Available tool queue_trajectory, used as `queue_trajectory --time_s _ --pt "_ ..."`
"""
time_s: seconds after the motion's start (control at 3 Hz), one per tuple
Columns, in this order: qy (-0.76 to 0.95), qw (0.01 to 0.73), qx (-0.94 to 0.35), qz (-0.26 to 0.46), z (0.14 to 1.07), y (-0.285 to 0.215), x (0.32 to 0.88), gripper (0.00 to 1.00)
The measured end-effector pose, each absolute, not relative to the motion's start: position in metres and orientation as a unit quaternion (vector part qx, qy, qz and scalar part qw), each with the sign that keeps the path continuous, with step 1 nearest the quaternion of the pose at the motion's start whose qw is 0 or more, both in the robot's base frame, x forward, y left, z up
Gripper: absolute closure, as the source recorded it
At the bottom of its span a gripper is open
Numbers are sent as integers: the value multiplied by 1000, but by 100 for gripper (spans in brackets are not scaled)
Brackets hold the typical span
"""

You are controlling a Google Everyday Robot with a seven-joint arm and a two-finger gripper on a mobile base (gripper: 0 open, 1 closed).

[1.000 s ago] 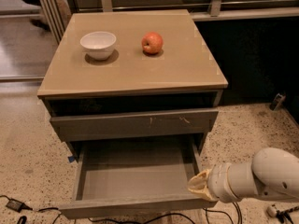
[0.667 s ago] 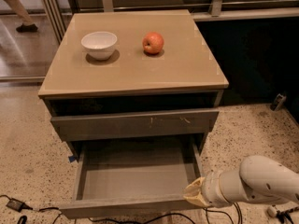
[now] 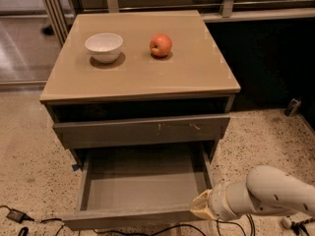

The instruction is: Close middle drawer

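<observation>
Far up-left of the gripper point(image 3: 199, 208), a white bowl point(image 3: 104, 45) and an apple point(image 3: 161, 45) sit on the cabinet top point(image 3: 147, 80). The middle drawer point(image 3: 142, 188) stands pulled open, its front right corner at the gripper, which is closed.

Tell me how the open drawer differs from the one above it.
The middle drawer is pulled far out; the upper drawer is pushed in. The middle drawer shows its bare grey inside; the upper drawer shows only its front, with pale scratches. Both are grey, without handles. The gripper is at the middle drawer's front right corner.
</observation>
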State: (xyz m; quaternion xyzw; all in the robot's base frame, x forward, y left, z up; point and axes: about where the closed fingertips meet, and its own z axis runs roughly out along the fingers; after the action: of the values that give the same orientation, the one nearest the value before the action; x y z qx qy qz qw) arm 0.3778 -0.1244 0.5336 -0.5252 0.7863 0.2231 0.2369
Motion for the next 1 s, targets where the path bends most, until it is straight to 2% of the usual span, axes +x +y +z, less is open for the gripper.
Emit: queue_trajectory --time_s 1.0 --pt "797 192 -512 254 447 -100 363 100"
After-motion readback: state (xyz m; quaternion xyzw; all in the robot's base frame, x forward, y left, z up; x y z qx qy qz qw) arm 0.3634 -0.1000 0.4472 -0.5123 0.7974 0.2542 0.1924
